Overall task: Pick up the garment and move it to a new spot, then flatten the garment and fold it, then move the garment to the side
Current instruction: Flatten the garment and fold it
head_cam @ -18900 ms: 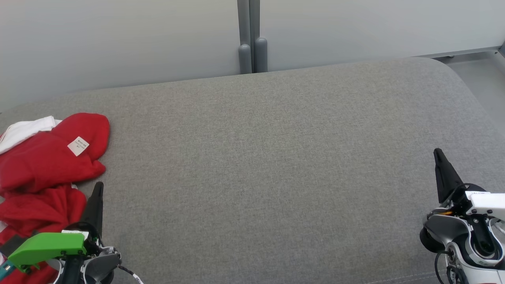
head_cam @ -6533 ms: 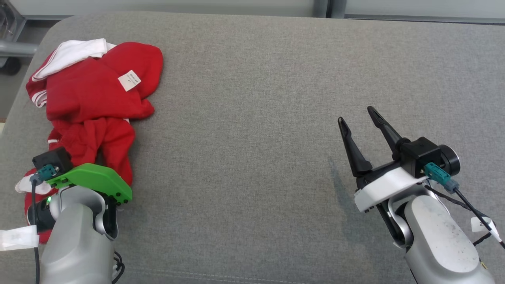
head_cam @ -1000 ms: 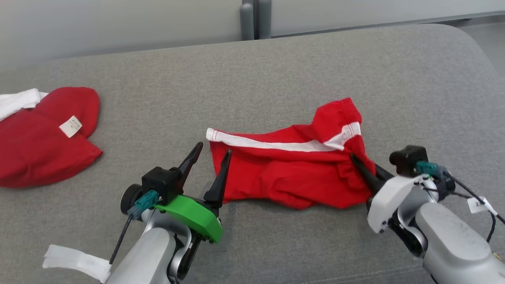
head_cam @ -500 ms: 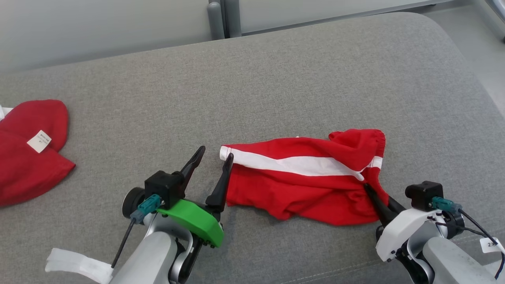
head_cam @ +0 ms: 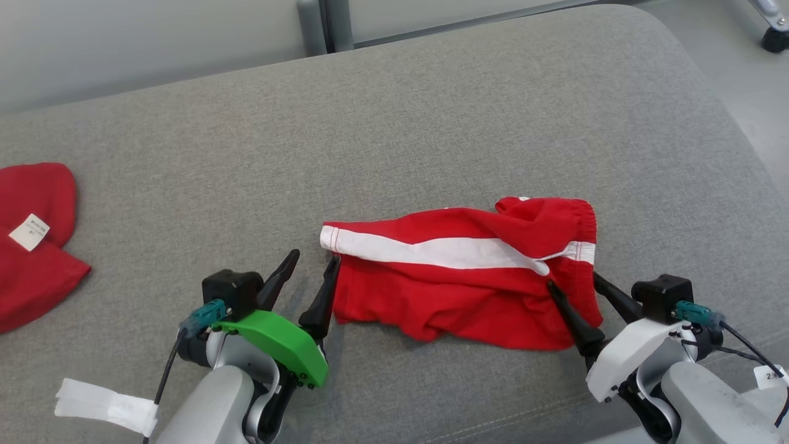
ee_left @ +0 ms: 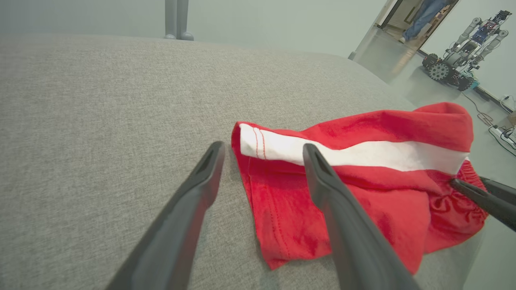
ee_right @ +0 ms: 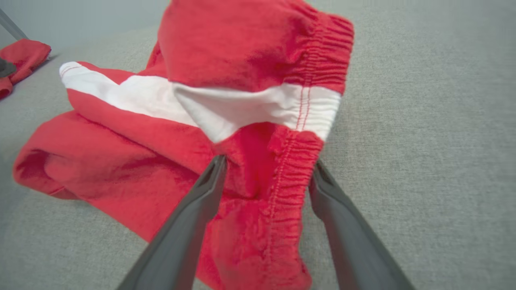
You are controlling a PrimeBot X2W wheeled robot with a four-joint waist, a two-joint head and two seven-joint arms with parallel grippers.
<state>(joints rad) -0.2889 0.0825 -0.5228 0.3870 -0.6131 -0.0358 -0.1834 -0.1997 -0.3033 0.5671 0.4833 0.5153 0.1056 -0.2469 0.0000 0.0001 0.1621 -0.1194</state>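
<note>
A red garment with a white stripe is seen lying crumpled on a grey cushion, stretched between the two pincers. Its gathered elastic band is straddled by the right pincer, whose fingers are spread wide, one laid over the red cloth and the other just outside the band; nothing is clamped. The hemmed end, where the stripe finishes, is met by the left pincer, likewise held wide open and empty: one finger is poised at the cloth's edge, the other over bare cushion. Both forearms are brought in low from the near edge, with the fingers pointed away from the robot and tilted down toward the cushion. A second red cloth bearing a small white tag is seen well off to the outer side of the left pincer.
</note>
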